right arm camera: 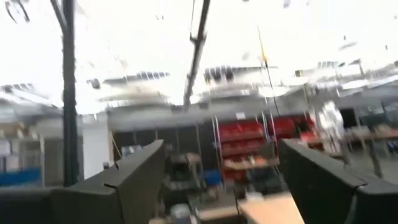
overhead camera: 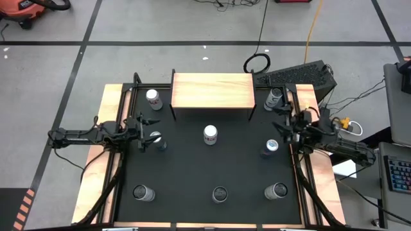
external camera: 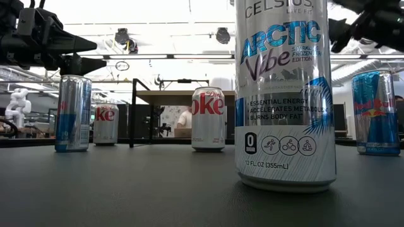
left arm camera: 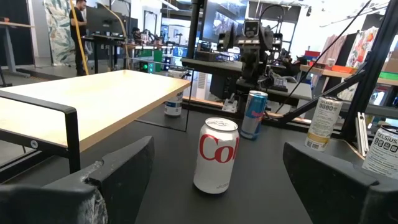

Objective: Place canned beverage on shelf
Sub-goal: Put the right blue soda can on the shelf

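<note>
1. Your left gripper [overhead camera: 145, 135] is hanging near the surface's left edge with its jaws released and gripping nothing, right by a blue-and-silver can [overhead camera: 156, 136]. If you are lowering it off-centre, a finger could be clipping the rim and tipping the can
2. The shelf [overhead camera: 212, 90] is standing at the middle of the surface's far edge and carrying no can. The Diet Coke can [overhead camera: 210, 134] is waiting just in front of it. If you are lifting too low, the can's base could be catching the shelf's front edge
3. Your right gripper [right arm camera: 221, 155] is hovering near the right edge, jaws spread and holding nothing, pointing up toward the room. The blue can [overhead camera: 271, 146] is sitting just beside it, so a careless swing could be knocking it over
</note>
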`<move>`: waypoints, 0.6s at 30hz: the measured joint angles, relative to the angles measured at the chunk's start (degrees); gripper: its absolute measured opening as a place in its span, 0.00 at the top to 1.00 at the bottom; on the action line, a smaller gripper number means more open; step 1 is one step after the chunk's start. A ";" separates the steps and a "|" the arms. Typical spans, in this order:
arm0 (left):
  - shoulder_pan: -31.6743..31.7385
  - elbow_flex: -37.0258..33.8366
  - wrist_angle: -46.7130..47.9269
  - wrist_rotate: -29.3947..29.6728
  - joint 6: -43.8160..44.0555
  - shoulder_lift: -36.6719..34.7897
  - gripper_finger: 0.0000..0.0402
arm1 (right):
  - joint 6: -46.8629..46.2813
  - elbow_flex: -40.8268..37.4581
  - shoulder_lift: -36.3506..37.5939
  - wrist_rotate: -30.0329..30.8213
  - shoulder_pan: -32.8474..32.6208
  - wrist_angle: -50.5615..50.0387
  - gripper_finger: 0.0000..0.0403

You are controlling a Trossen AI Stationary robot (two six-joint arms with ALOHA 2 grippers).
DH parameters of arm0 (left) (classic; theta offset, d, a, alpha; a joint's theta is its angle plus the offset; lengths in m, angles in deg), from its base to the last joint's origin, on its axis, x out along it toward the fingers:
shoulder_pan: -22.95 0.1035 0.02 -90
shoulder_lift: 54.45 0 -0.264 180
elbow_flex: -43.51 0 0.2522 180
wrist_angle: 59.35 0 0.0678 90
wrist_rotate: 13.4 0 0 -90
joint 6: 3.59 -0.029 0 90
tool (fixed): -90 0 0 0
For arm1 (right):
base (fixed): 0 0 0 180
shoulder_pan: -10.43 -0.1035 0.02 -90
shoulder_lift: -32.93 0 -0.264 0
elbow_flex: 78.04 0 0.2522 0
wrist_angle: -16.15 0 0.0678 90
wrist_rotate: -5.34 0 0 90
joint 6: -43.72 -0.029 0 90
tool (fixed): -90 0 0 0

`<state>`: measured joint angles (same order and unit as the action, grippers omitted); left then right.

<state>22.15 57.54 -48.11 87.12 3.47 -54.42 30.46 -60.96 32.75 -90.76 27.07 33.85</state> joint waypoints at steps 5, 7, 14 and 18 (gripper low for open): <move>0.00 0.00 0.00 0.00 -0.01 -0.02 0.10 | -6.73 0.05 0.00 -0.13 0.00 2.16 0.26; 0.01 -0.01 0.00 0.00 -0.01 -0.01 0.10 | -7.64 0.05 0.00 -0.21 0.00 2.17 0.26; 0.00 0.00 0.00 0.00 -0.01 -0.02 0.10 | -8.55 2.00 0.00 -4.71 0.00 -0.12 0.26; 0.01 -0.01 0.00 0.00 -0.01 -0.01 0.10 | -4.56 9.25 -0.10 -4.59 0.00 -13.31 0.26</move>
<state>22.17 57.53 -48.11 87.12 3.46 -54.44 25.90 -51.71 32.65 -95.35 27.07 20.54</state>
